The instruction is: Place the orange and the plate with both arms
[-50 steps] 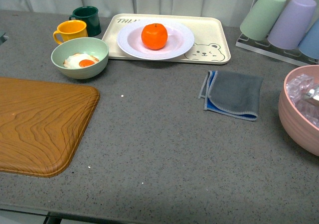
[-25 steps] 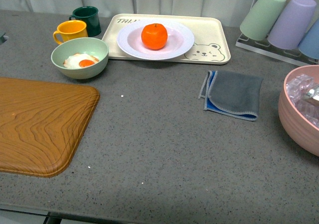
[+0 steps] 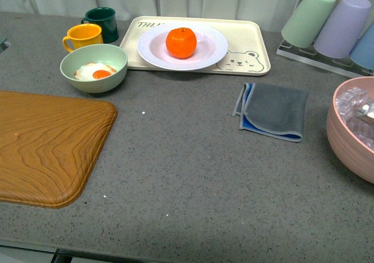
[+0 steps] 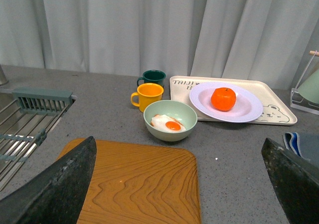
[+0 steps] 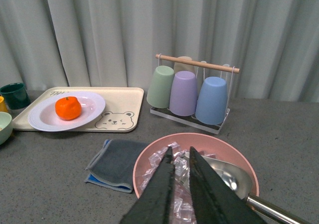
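Nearest the robot, a wooden board [image 3: 47, 146] lies along the counter's [image 3: 193, 175] front left edge, and a pink bowl [image 3: 350, 140] of ice cubes sits at the front right edge. Between them, toward the right, lies a folded grey cloth [image 3: 274, 110] with a blue one under it. Farther back on the left stands a mint-green bowl [image 3: 93, 68] holding a fried egg, just in front of a yellow mug [image 3: 82, 37] and a dark green mug [image 3: 103, 21]. At the counter's back edge the plate [image 3: 182, 47] rests on a cream bear tray [image 3: 234, 52], with the orange [image 3: 180, 42] sitting in the plate's middle. Nothing covers either one. A rack of upturned cups [image 3: 333, 26] stands at the back right corner.

Neither arm appears in the front view. The left wrist view shows the left gripper [image 4: 179, 184] with its fingers [image 4: 55, 184] spread wide above the board and holding nothing; it also shows a metal drying rack [image 4: 25, 124] at the counter's left edge. The right wrist view shows the right gripper [image 5: 180, 184] over the pink bowl, fingers nearly together and empty, and a metal spoon [image 5: 239, 184] lying in the ice.
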Controlling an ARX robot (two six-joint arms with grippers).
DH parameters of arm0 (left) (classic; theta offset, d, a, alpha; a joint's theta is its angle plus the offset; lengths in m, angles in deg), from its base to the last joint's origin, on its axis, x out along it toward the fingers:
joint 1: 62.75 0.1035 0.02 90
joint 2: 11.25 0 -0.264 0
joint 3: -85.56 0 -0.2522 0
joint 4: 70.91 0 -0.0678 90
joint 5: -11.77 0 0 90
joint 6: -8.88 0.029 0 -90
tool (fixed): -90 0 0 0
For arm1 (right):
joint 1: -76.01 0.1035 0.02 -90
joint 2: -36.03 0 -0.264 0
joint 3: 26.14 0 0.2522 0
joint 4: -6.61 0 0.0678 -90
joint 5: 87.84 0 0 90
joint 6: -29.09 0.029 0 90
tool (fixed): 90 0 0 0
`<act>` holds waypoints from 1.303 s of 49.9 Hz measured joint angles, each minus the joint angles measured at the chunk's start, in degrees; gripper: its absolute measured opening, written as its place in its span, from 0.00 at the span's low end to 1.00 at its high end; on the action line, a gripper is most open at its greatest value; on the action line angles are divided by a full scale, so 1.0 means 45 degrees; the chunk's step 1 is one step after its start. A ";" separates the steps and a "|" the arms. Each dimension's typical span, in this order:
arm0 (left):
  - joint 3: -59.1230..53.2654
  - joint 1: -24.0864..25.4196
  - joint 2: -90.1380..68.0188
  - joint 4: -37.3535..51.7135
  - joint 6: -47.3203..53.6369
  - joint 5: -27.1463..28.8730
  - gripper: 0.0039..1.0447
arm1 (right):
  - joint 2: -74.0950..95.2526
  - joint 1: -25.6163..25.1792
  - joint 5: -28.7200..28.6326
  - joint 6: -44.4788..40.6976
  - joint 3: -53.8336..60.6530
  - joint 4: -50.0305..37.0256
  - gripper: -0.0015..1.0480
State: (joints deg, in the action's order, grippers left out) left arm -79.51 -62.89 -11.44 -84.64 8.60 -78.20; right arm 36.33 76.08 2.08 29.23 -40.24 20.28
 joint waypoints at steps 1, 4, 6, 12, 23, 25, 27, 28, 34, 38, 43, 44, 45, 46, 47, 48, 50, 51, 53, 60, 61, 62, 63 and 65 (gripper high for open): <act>0.0000 0.0000 0.0000 0.0000 0.0000 -0.0005 0.94 | 0.0000 0.0005 0.0000 0.0000 0.0000 0.0000 0.16; 0.0000 0.0000 0.0000 0.0000 0.0000 0.0000 0.94 | 0.0000 0.0005 0.0000 0.0000 0.0000 0.0000 0.25; 0.0000 0.0000 0.0000 0.0000 0.0000 0.0000 0.94 | 0.0000 0.0005 0.0000 0.0000 0.0000 0.0000 0.31; 0.0000 0.0000 0.0000 0.0000 0.0000 -0.0005 0.94 | 0.0000 0.0000 0.0000 -0.0005 0.0000 0.0000 0.48; 0.0000 0.0000 0.0000 0.0000 0.0000 -0.0005 0.94 | 0.0000 0.0000 0.0000 0.0000 0.0000 0.0000 0.79; 0.0000 0.0000 0.0000 0.0000 0.0000 0.0000 0.94 | 0.0000 0.0000 0.0000 -0.0005 0.0000 0.0000 0.84; 0.0000 0.0000 0.0000 0.0000 0.0000 0.0000 0.94 | 0.0000 0.0000 0.0000 0.0000 0.0000 0.0000 0.91; 0.0000 0.0000 0.0000 0.0000 0.0000 0.0000 0.94 | 0.0000 0.0000 0.0000 0.0000 0.0000 0.0000 0.92; 0.0000 0.0000 0.0000 0.0000 0.0000 0.0000 0.94 | 0.0000 0.0005 0.0000 0.0005 0.0000 0.0000 0.91; 0.0000 0.0000 0.0000 0.0000 0.0000 -0.0005 0.94 | 0.0000 0.0005 0.0000 0.0005 0.0000 0.0000 0.91; 0.0000 0.0000 0.0000 0.0000 0.0000 0.0000 0.94 | 0.0000 0.0000 0.0000 0.0005 0.0000 0.0000 0.91; 0.0000 0.0000 0.0000 0.0000 0.0000 0.0000 0.94 | 0.0000 0.0005 0.0000 0.0005 0.0000 0.0000 0.91; 0.0000 0.0000 0.0000 0.0000 0.0000 0.0000 0.94 | 0.0000 0.0005 0.0000 0.0005 0.0000 0.0000 0.91; 0.0000 0.0000 0.0000 0.0000 0.0000 0.0000 0.94 | 0.0000 0.0005 0.0000 0.0005 0.0000 0.0000 0.91; 0.0000 0.0000 0.0000 0.0000 0.0000 -0.0005 0.94 | 0.0000 0.0005 0.0000 0.0005 0.0000 0.0000 0.91; 0.0000 0.0000 0.0000 0.0000 0.0000 0.0000 0.94 | 0.0000 0.0000 0.0000 0.0005 0.0000 0.0000 0.91; 0.0000 0.0000 0.0000 0.0000 0.0000 0.0000 0.94 | 0.0000 0.0000 0.0000 0.0005 0.0000 0.0000 0.91; 0.0000 0.0000 0.0000 0.0000 0.0000 0.0000 0.94 | 0.0000 0.0000 0.0000 0.0005 0.0000 0.0000 0.91; 0.0000 0.0000 0.0000 0.0000 0.0000 0.0000 0.94 | 0.0000 0.0000 0.0000 0.0005 0.0000 0.0000 0.91; 0.0000 0.0000 0.0000 0.0000 0.0000 0.0000 0.94 | 0.0000 0.0000 0.0000 0.0005 0.0000 0.0000 0.91; 0.0000 0.0000 0.0000 0.0000 0.0000 0.0000 0.94 | 0.0000 0.0000 0.0000 0.0005 0.0000 0.0000 0.91; 0.0000 0.0000 0.0000 0.0000 0.0000 0.0000 0.94 | 0.0000 0.0005 0.0000 0.0005 0.0000 0.0000 0.91; 0.0000 0.0000 0.0000 0.0000 0.0000 0.0000 0.94 | 0.0000 0.0000 0.0000 0.0005 0.0000 0.0000 0.91; 0.0000 0.0000 0.0000 0.0000 0.0000 0.0000 0.94 | 0.0000 0.0000 0.0000 0.0005 0.0000 0.0000 0.91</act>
State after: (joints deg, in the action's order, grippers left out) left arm -79.51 -62.89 -11.44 -84.64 8.60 -78.20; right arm 36.33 76.08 2.08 29.26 -40.24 20.28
